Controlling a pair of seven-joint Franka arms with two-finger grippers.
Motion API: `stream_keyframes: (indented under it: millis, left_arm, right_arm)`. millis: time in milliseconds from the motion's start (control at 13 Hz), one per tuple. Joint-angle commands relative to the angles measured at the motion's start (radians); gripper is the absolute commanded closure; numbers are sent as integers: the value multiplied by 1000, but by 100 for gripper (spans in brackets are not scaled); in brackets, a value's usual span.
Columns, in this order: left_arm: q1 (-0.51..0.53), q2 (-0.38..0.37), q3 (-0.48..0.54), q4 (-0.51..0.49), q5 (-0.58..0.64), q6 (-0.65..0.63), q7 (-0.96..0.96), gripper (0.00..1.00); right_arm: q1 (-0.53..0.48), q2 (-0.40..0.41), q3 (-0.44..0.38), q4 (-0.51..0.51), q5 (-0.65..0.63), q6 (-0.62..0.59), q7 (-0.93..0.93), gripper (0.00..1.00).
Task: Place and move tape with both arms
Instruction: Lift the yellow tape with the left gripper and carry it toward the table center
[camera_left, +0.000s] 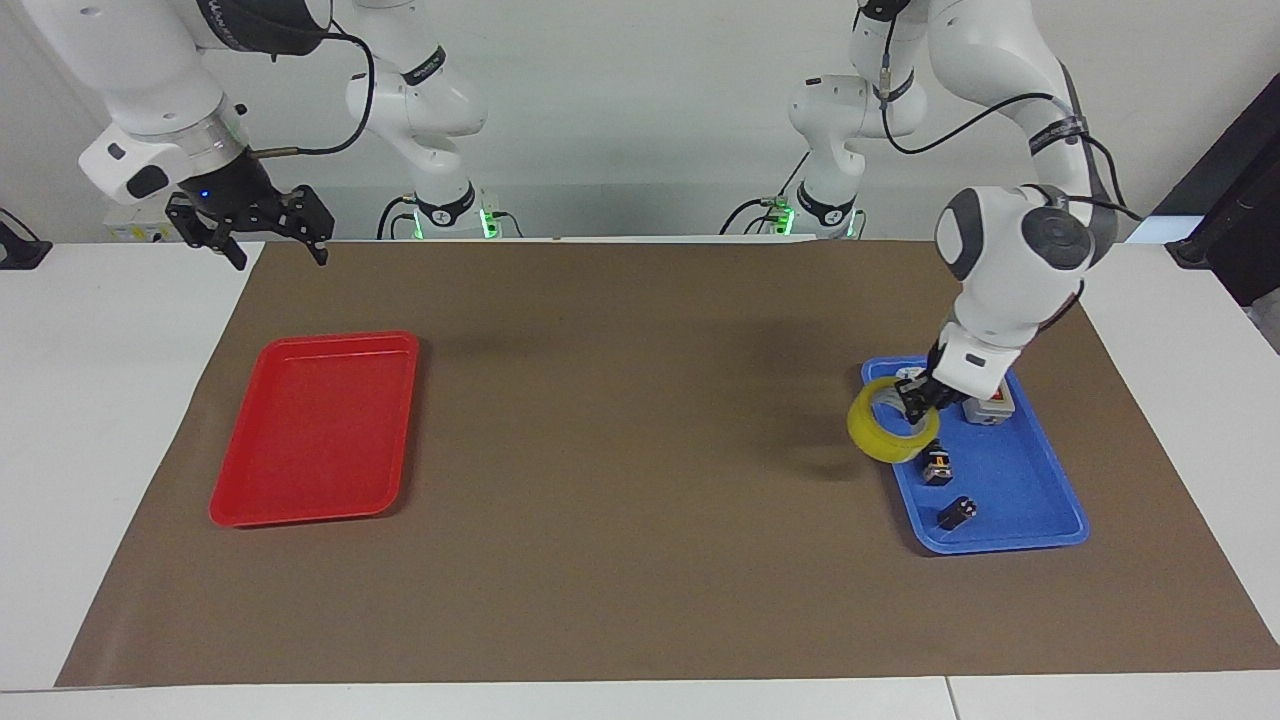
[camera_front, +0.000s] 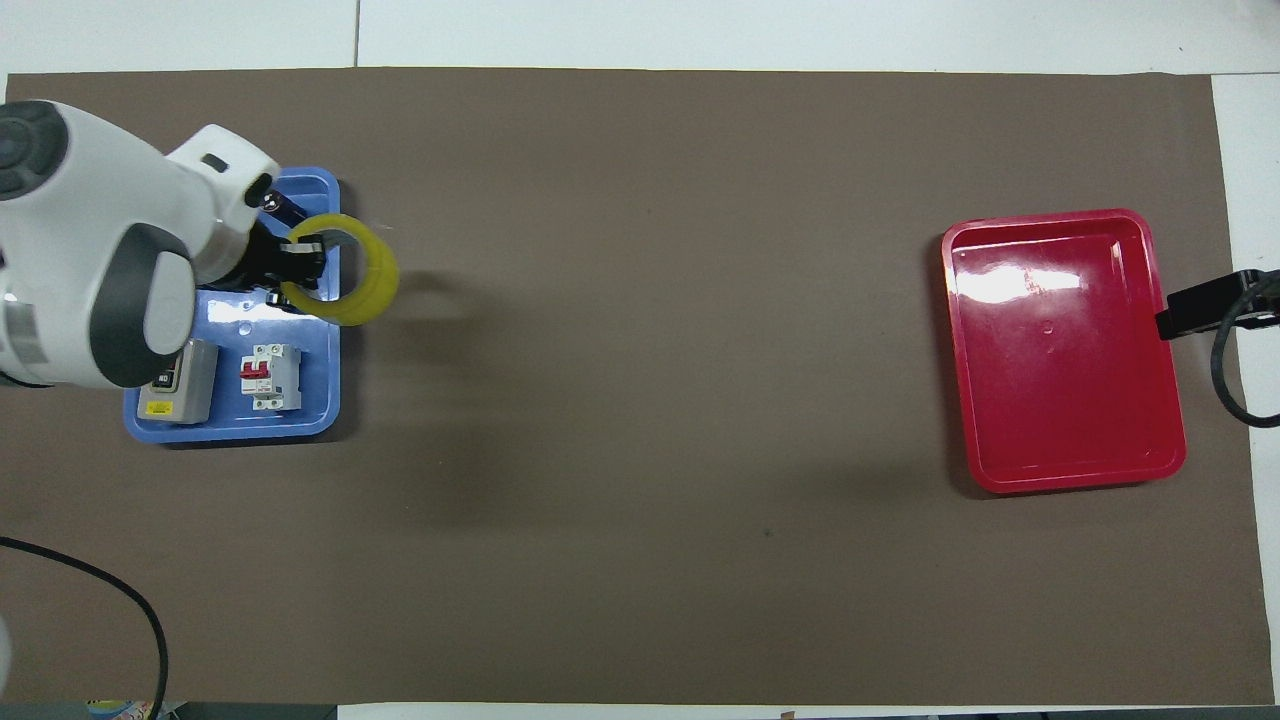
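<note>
Gripping the tape (camera_left: 886, 432) above the blue tray's (camera_left: 1010, 520) edge: left gripper (camera_left: 916, 396).

In the overhead view the grey switch box (camera_front: 190, 385) at the left of the frame is half covered by the left arm's wrist, and the small black parts (camera_front: 275, 205) in the blue tray (camera_front: 300, 425) are mostly hidden under the left gripper (camera_front: 300, 262). In the facing view the breaker is hidden at middle right by the tape (camera_left: 885, 432) and the wrist, with only a corner of the switch box (camera_left: 985, 410) shown. The right gripper (camera_front: 1200, 308) is cut off by the overhead frame's right edge, and both arms' upper links are cropped at the top of the facing view.
</note>
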Motion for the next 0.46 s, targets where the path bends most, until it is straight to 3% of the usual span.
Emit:
stream_keyframes:
  millis: [0,308,385]
  left_arm:
    - [-149,7,16,-29,32,68,-198,100]
    - [-334,63,15,-15,74,141,-415,100]
    - [-377,128,16,29,77,155,-452,100]
  right_arm:
    - [-13,1,6,-1,20,3,-20,0]
    - [-13,1,6,-2,20,3,-20,0]
    - [-13,1,6,-2,20,2,-20,0]
